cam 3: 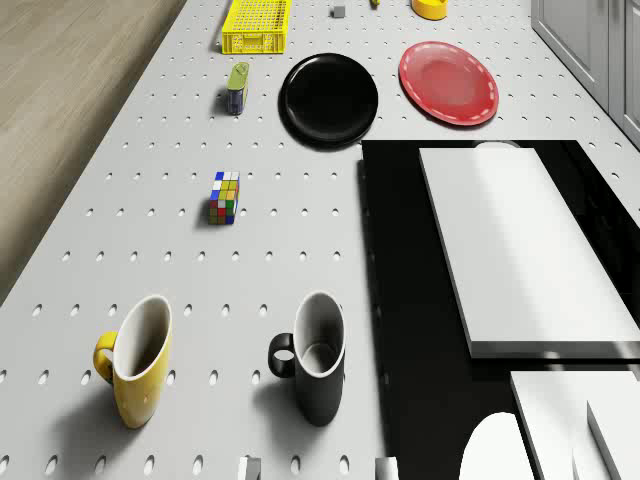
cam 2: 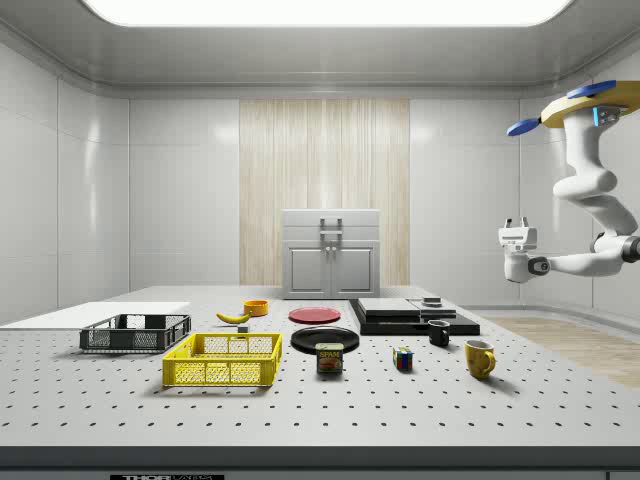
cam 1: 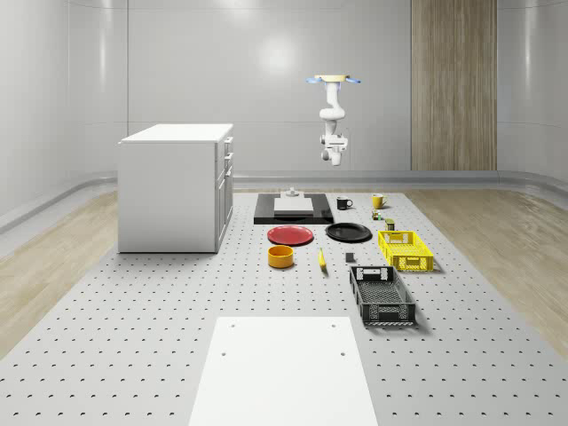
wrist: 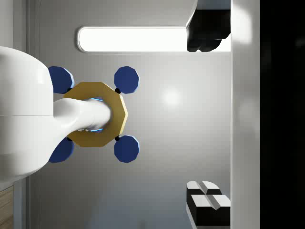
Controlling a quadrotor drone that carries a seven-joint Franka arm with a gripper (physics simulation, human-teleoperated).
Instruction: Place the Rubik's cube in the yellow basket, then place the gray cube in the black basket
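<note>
You have nothing done yet. Rubik's cube (cam 3: 225, 197) sits on table, well below and ahead of gripper (cam 2: 515, 236), apart from yellow basket (cam 2: 224, 359). Both it and black basket (cam 2: 136, 333) look empty. Drone (cam 1: 334, 81) hovers high over table's far end. Jaw state: cannot tell. Gray cube (cam 3: 339, 11) small, near yellow basket.

- In your side view, the Rubik's cube (cam 2: 403, 359) sits on the surface (cam 2: 520, 400) between can (cam 2: 330, 359) and mugs.
- Two baskets (cam 2: 224, 360) lie at its left.
- The drone (cam 2: 590, 105) hovers above its right end.
</note>
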